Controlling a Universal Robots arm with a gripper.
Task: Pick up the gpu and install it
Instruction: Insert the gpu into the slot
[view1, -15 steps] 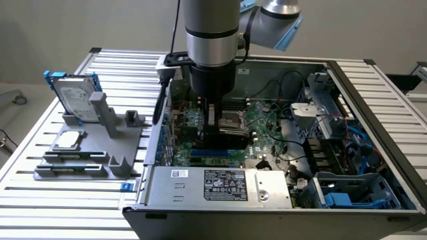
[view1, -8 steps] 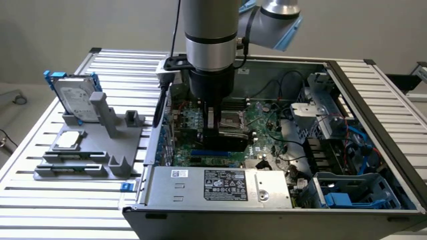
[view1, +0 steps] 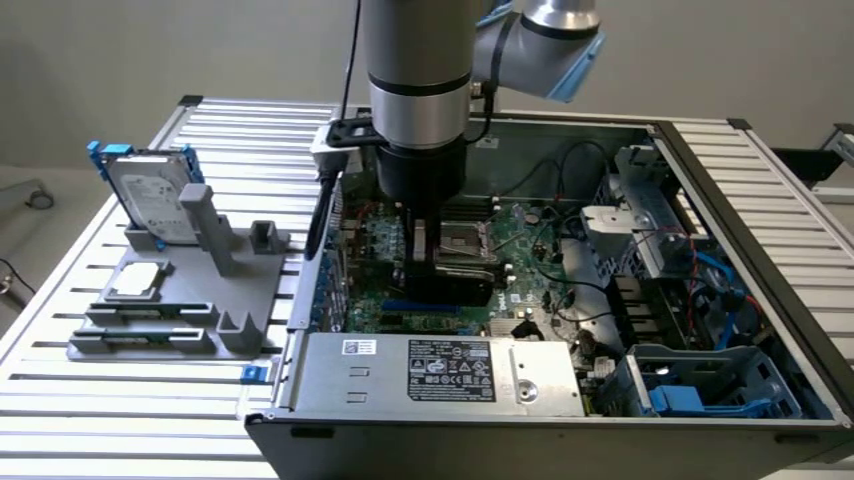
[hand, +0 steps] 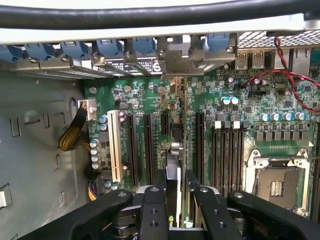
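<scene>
readable text: none | power supply (view1: 387, 385) labels: print unreadable | motherboard (hand: 220, 115) markings: unreadable

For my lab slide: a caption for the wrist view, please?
Gripper holds the gpu edge-on at the expansion slots of the motherboard.

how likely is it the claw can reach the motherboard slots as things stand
Probably yes: the claw, gripping the gpu edge-on, hangs right above the slots, and nothing lies across them.

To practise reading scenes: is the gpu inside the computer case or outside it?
Inside. The pincer grips the gpu edge-on over the motherboard, within the case walls; seated in a slot or not, cannot tell.
</scene>
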